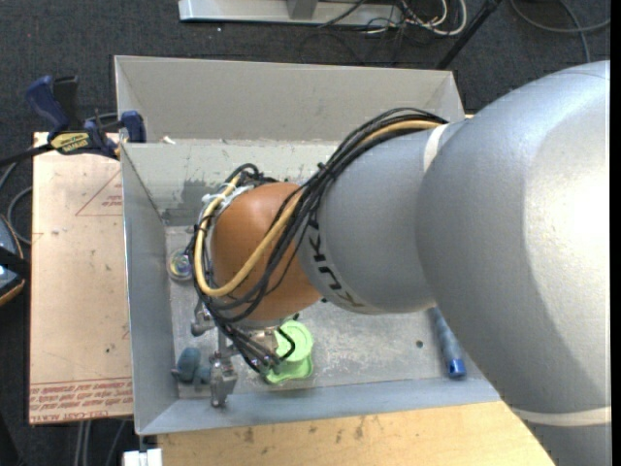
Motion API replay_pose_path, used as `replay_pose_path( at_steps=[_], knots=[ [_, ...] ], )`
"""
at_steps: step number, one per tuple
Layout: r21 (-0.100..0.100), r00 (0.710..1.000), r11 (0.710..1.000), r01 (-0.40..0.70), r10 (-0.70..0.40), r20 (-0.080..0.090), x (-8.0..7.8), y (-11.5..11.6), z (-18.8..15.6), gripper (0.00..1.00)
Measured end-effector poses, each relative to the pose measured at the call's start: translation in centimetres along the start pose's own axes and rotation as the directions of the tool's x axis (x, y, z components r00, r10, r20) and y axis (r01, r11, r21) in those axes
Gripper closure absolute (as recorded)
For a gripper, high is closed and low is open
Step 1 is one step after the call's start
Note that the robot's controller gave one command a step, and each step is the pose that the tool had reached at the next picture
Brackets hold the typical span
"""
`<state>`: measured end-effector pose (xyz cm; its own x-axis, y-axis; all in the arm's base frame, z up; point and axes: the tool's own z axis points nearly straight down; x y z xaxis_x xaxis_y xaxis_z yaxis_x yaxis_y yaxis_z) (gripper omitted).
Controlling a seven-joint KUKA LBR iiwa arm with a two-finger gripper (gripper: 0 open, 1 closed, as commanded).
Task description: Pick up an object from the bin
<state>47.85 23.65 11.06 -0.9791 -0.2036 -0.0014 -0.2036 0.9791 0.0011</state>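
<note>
- Gripper (pixel 222 382) is down in the front-left corner of the bin (pixel 291 100), just off the front wall and close to the left one, so it has very little room on either side.
- Open or closed? I cannot tell, because the wrist hides most of it.
- On its left, a small blue-grey thing (pixel 186 362) lies near the left wall, just beside the gripper.
- On its right, a light green ring-shaped thing (pixel 296 346) lies on the bin floor, near the front wall and partly tucked under the wrist. Whether the gripper touches either one, I cannot tell.
- Further back along the left wall sits a small round thing (pixel 179 267), beside the cables and well apart from the gripper.
- Over on the right, a blue pen (pixel 447 343) lies on the floor, partly under the arm. The grey floor between it and the green thing is bare, and that is the widest open stretch.
- As for the pose, the arm (pixel 485 212) comes in from the right, big and grey, across the right half of the bin.
- The orange cover (pixel 257 250) on the wrist hangs over the left half, with black and yellowish cables (pixel 291 231) looped round it.
- The wrist points down and towards the front, and the gripper pokes out below it.
</note>
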Motion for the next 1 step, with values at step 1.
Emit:
replay_pose_path(
  at_steps=[1],
  knots=[
    [-0.004, 0.996, 0.996, -0.089, 0.09, 0.018, -1.02, 0.78, 3.51, 0.0]
  ],
)
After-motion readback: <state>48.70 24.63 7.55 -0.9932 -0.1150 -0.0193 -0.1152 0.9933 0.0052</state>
